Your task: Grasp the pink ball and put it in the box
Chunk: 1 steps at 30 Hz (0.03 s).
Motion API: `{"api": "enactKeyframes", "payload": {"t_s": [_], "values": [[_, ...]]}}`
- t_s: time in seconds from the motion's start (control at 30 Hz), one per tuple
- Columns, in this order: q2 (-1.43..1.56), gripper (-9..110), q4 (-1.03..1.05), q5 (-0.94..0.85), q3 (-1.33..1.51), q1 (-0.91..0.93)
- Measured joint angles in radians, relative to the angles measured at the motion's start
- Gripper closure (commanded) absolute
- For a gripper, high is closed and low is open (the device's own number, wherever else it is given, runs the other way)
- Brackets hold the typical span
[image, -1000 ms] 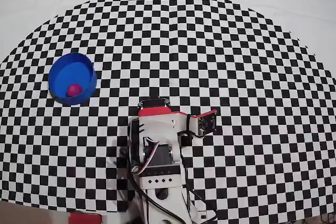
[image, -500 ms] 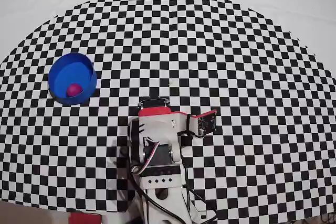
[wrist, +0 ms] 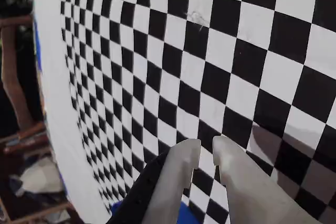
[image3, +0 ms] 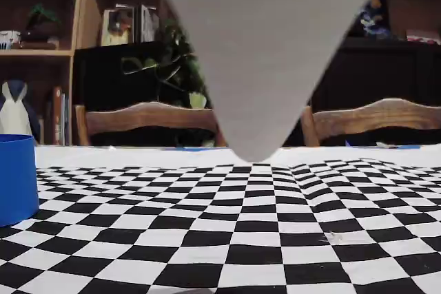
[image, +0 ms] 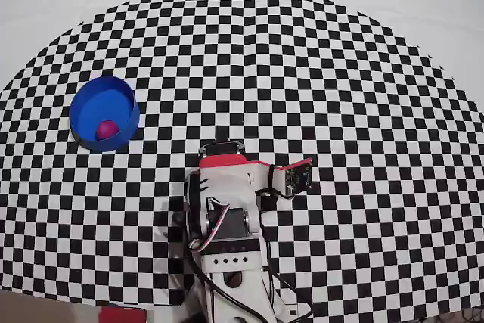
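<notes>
Nothing has shifted since the earlier overhead frames: the arm sits folded at the near edge of the checkered mat point(image: 363, 96), and the pink ball point(image: 107, 128) lies where it did, inside the blue box point(image: 82, 111) at the far left of the overhead view. In the fixed view only the box's blue wall point(image3: 17, 177) shows at the left edge; the ball is hidden there. In the wrist view the gripper point(wrist: 206, 153) points down at bare checker squares, its two pale fingertips point(wrist: 184, 156) nearly together with only a thin gap and nothing between them.

Judged from this, the placing step is already done and the arm is parked in its rest pose. The next move calls for little: hold clear of the box so the ball stays settled.
</notes>
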Motion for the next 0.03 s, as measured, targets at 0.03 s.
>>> {"api": "enactKeyframes", "payload": {"t_s": [0.03], "values": [[0.000,101,0.000,0.000,0.000,0.000]]}}
